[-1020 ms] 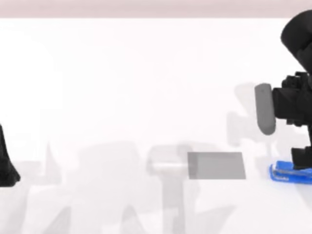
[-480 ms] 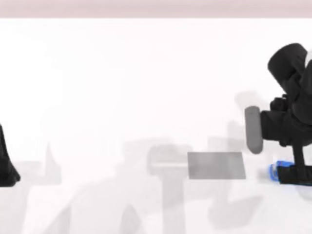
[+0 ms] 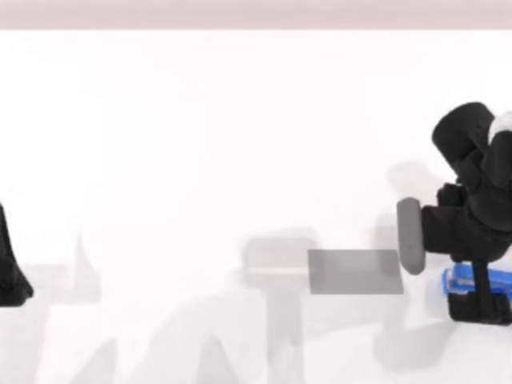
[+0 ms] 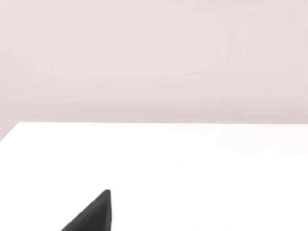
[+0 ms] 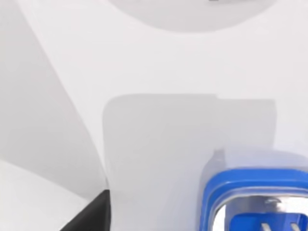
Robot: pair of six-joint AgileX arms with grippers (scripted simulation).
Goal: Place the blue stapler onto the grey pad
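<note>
Right gripper (image 3: 478, 298) down over the blue stapler (image 3: 464, 280) — finger state unclear; left arm parked

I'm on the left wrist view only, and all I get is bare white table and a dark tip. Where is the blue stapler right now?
Observer: The small bright blue stapler lies on the table near the top view's right edge, with the right gripper down over it.
Operator: And the pad it goes on?
Observer: The flat mid-grey rectangular pad lies just to the left of the stapler in the top view, apart from it, with nothing on it.
Operator: Where's my left arm in all this?
Observer: The left gripper is parked at the top view's left edge, far from both the pad and the stapler.
</note>
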